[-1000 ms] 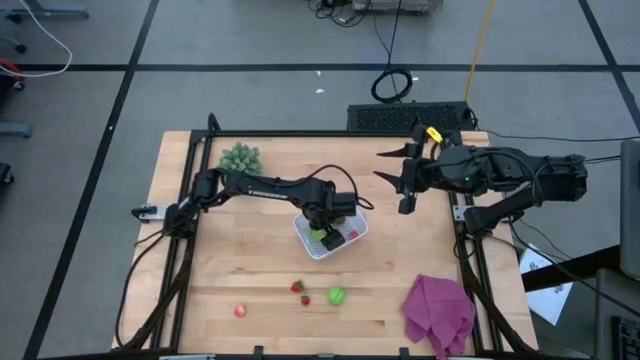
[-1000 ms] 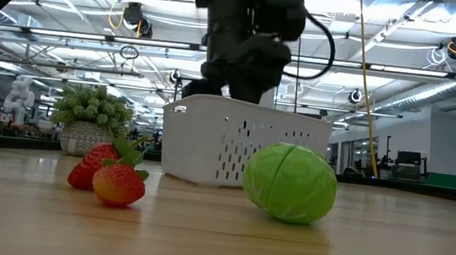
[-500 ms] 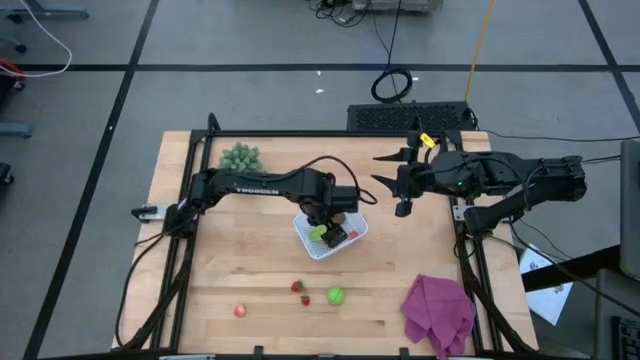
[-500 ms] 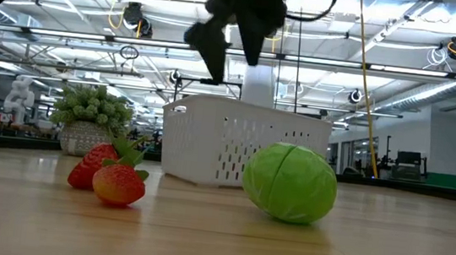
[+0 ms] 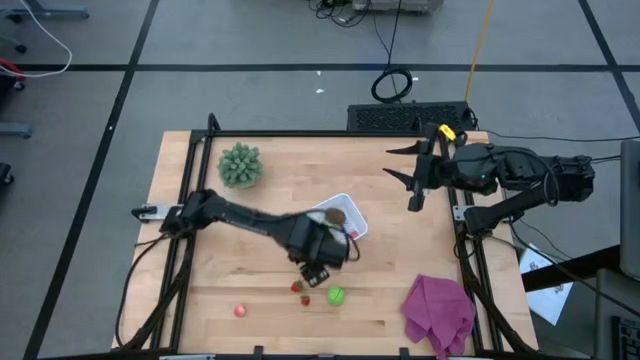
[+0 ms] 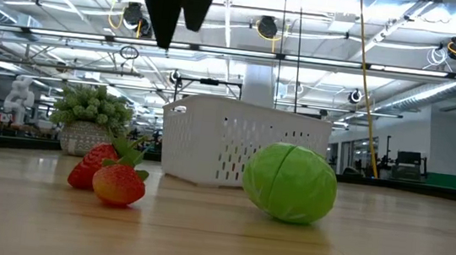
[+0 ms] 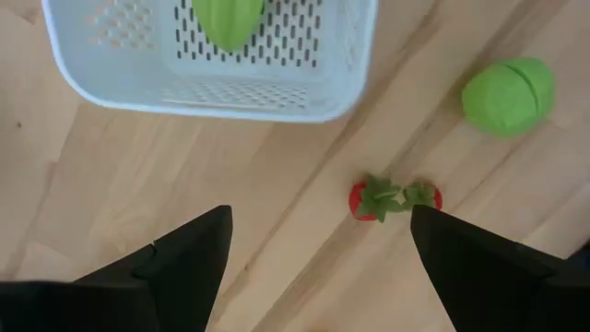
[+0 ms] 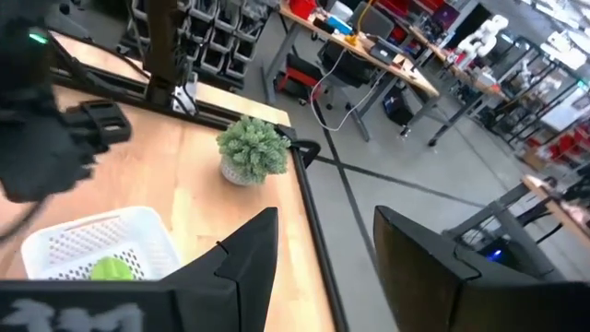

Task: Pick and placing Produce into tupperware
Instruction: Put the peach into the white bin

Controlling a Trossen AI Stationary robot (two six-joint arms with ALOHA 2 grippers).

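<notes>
Pale wooden desk (image 5: 239,253) on a grey floor. The left pincer (image 7: 318,242) hangs wide, empty, above two strawberries (image 7: 395,198); the tupperware (image 5: 335,222) sits just beyond. Right pincer (image 5: 412,178) partly open, empty.

1. One white perforated plastic tupperware (image 5: 352,222) is sitting on the wood table.
2. Two red toy strawberries (image 6: 119,182) are lying side by side.
3. One round green toy cabbage (image 7: 508,95) is hanging out loose.
4. One green leafy piece (image 7: 226,18) and one brown round piece (image 5: 337,215) are showing inside the tupperware.
5. One pink-red ball (image 5: 240,311) is sitting alone.
6. One spiky green potted plant (image 5: 240,165) and one crumpled purple cloth (image 5: 438,312) are rounding it out.
</notes>
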